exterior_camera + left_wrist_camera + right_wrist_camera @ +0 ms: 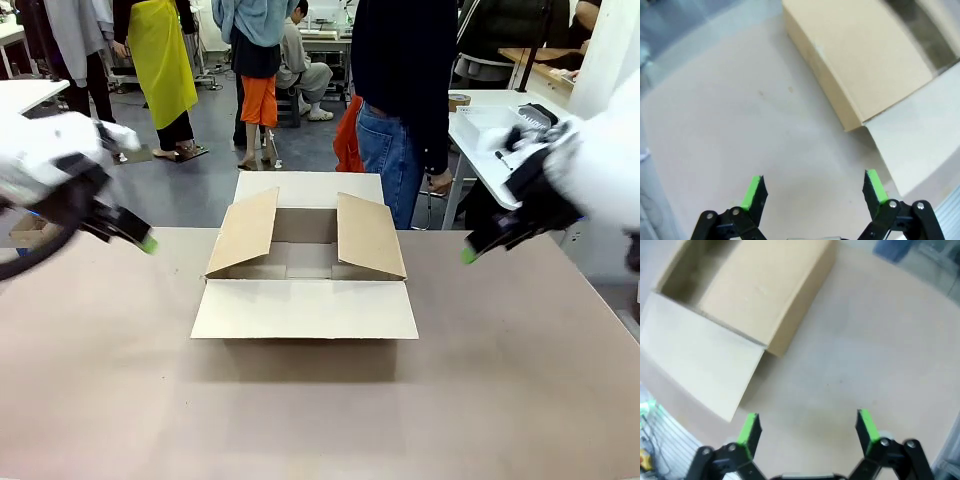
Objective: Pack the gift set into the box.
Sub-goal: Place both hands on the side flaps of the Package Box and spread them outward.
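Note:
The box (305, 308), a brown cardboard carton, stands in the middle of the table with all four flaps open and nothing visible inside. My left gripper (142, 240) hovers over the table left of it, and the left wrist view shows this gripper (812, 187) open with a flap of the box (860, 60) beyond. My right gripper (470, 253) hangs to the right of the box; in the right wrist view it (807, 427) is open near the box (760, 295). A white basket with dark items (495, 122), apparently the gift set, rests on the side table at the back right.
A person in a dark top and jeans (400, 100) stands just behind the box at the far edge. The white side table (470, 150) is at the back right. Bare tabletop (320, 420) spreads in front of and beside the box.

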Controlling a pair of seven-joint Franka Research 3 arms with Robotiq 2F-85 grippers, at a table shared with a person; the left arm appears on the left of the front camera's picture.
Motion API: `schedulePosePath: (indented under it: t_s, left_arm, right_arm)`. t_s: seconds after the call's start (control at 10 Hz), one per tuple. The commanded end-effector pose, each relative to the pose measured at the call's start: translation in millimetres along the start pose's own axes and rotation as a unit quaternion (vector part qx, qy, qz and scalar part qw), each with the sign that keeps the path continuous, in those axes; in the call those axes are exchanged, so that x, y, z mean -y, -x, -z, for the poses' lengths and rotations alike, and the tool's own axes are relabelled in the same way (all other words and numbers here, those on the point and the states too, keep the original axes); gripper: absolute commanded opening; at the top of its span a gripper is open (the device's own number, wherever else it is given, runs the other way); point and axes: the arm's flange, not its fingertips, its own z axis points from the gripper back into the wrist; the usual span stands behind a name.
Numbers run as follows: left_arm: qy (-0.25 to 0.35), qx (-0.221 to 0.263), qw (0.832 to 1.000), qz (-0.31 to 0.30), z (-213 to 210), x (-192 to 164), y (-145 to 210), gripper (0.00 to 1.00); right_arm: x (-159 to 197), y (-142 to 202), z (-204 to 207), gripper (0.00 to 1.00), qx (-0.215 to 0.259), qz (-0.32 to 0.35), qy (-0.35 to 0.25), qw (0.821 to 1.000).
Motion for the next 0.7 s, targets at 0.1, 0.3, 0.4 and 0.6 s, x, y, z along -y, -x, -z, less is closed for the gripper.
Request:
schedulePosePath:
  t_s: [0.1, 0.3, 0.4, 0.6]
  left_arm:
    - [0.212, 0.140, 0.964, -0.086, -81, -81, 83, 1.00]
    - [0.334, 0.260, 0.890, -0.173, -84, -144, 138, 1.00]
    - [0.359, 0.298, 0.856, -0.221, -74, -160, 158, 1.00]
    - [0.354, 0.311, 0.842, -0.263, -46, -153, 168, 1.00]
  right_arm:
    - [69, 67, -101, 1.00, 0.147, 0.220, -0.112, 0.958]
    - [120, 136, -142, 1.00, 0.281, 0.350, -0.221, 0.866]
    - [135, 158, -137, 1.00, 0.301, 0.391, -0.243, 0.835]
    - [142, 169, -109, 1.00, 0.279, 0.422, -0.239, 0.829]
